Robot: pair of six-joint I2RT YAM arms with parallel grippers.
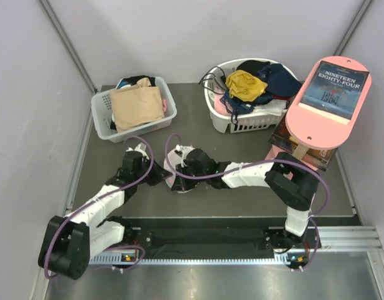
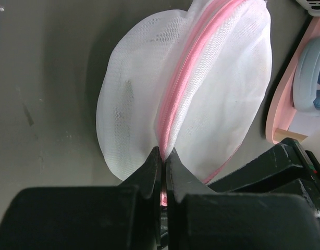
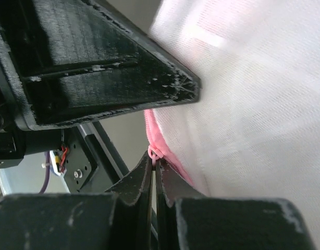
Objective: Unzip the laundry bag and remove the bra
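Top view: you get just a sliver of the laundry bag (image 1: 178,183); left arm (image 1: 132,165) & right arm (image 1: 201,165) cover the rest. Left wrist: bag's top cut off at frame edge. Right wrist: mesh blurred, contents can't be told.

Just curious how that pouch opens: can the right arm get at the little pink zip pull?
Probably yes: the right claw seems shut on the zip pull, while the left claw pinches the laundry bag at its rim.
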